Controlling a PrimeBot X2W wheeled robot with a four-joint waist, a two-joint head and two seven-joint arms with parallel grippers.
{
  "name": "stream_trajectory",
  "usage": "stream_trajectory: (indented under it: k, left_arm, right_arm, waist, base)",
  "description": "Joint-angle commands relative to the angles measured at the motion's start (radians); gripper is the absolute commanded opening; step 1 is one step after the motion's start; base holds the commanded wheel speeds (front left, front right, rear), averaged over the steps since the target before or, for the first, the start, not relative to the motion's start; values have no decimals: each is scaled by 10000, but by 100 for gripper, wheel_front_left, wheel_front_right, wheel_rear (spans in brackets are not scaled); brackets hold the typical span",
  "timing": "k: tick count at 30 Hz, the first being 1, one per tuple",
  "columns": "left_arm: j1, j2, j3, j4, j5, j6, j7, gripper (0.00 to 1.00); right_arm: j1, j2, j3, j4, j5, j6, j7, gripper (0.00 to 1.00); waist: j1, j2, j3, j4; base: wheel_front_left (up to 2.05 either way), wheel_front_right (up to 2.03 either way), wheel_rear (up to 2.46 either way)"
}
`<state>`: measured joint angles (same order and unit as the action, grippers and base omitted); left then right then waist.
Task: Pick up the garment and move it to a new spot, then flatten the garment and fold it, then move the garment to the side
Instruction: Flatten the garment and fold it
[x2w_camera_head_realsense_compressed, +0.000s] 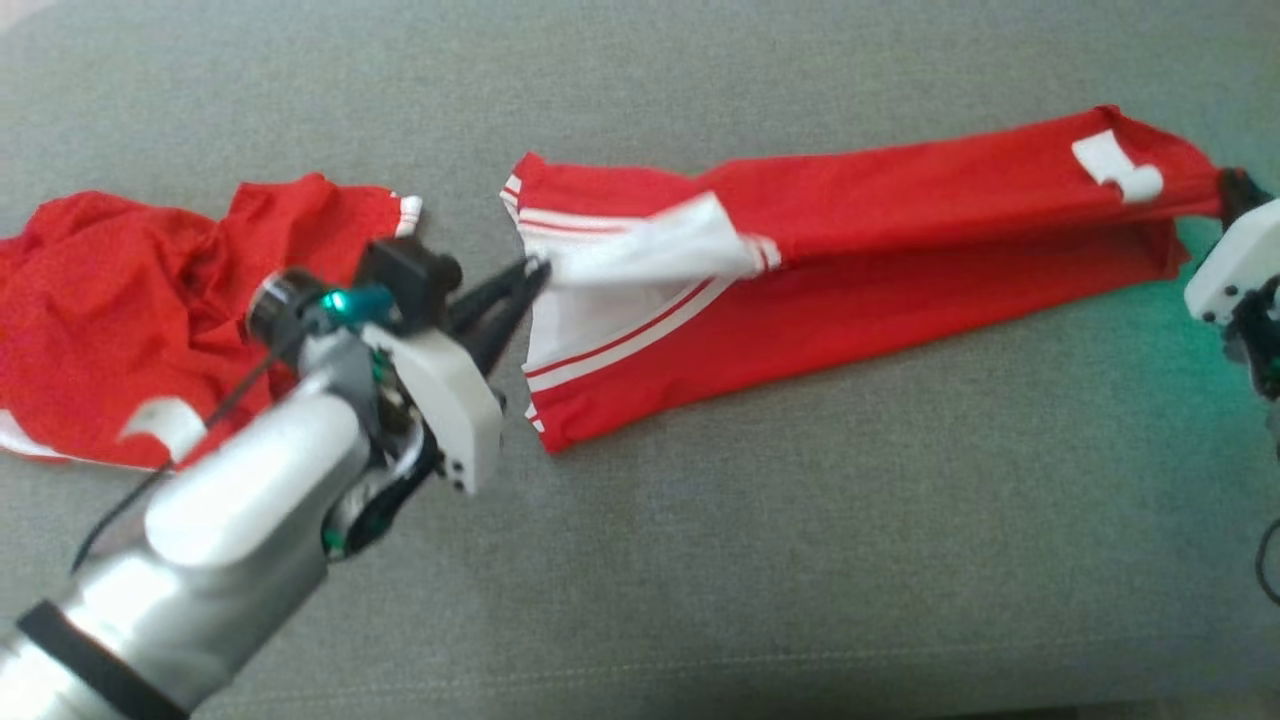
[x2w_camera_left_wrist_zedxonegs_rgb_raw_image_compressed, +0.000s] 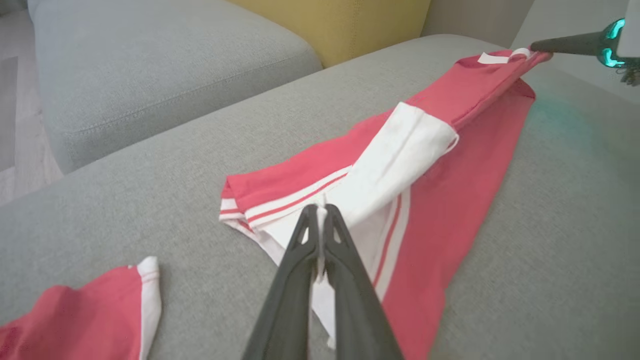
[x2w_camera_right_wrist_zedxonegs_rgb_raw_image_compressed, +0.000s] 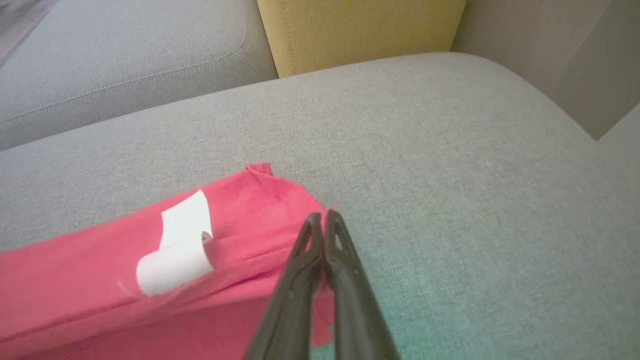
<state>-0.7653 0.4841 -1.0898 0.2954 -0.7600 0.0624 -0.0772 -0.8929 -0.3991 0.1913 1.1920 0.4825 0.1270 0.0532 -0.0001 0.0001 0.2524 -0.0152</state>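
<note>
A red garment (x2w_camera_head_realsense_compressed: 900, 250) with white panels and stripes lies stretched across the grey cushion (x2w_camera_head_realsense_compressed: 700, 560). My left gripper (x2w_camera_head_realsense_compressed: 535, 268) is shut on its white left end (x2w_camera_left_wrist_zedxonegs_rgb_raw_image_compressed: 320, 215), holding the cloth a little off the cushion. At the far right, my right gripper (x2w_camera_head_realsense_compressed: 1228, 185) is shut on the garment's red corner (x2w_camera_right_wrist_zedxonegs_rgb_raw_image_compressed: 322, 217). A white label (x2w_camera_right_wrist_zedxonegs_rgb_raw_image_compressed: 175, 255) curls up from the red cloth near that corner. The garment (x2w_camera_left_wrist_zedxonegs_rgb_raw_image_compressed: 440, 165) runs taut between both grippers, partly folded along its length.
A second red and white garment (x2w_camera_head_realsense_compressed: 130, 300) lies crumpled at the left, behind my left forearm; its sleeve (x2w_camera_left_wrist_zedxonegs_rgb_raw_image_compressed: 100, 310) is near my left fingers. Beyond the cushion stand another grey seat (x2w_camera_left_wrist_zedxonegs_rgb_raw_image_compressed: 165, 65) and a yellow cushion (x2w_camera_right_wrist_zedxonegs_rgb_raw_image_compressed: 360, 30).
</note>
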Motion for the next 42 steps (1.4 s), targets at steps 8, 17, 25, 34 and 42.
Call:
stream_trajectory:
  k: [8, 17, 25, 34, 42]
  left_arm:
    - [190, 535, 120, -1080, -110, 388, 284, 0]
    - [599, 198, -77, -818, -209, 618, 233, 31]
    - [938, 25, 338, -445, -500, 1042, -412, 100]
    - [1590, -85, 2415, -566, -1354, 2086, -1743, 100]
    - [3355, -1142, 5914, -2113, 176, 2238, -1842, 100]
  right_arm:
    - [378, -424, 726, -364, 91, 37, 729, 0]
    - [699, -463, 1248, -577, 258, 37, 1518, 100]
    - [686, -459, 949, -1031, 490, 37, 543, 100]
    - [1316, 92, 806, -2669, 770, 37, -1387, 100]
    - [2700, 400, 891, -4833, 643, 37, -2747, 100]
  waist:
    - [1, -1, -92, -46]
    - [1, -1, -181, -251]
    - [1, -1, -441, -276]
    - [1, -1, -957, -286]
    - [1, -1, -1183, -248]
  base:
    - [0, 0, 0]
    - [0, 0, 0]
    - [0, 0, 0]
    - [0, 0, 0]
    - [0, 0, 0]
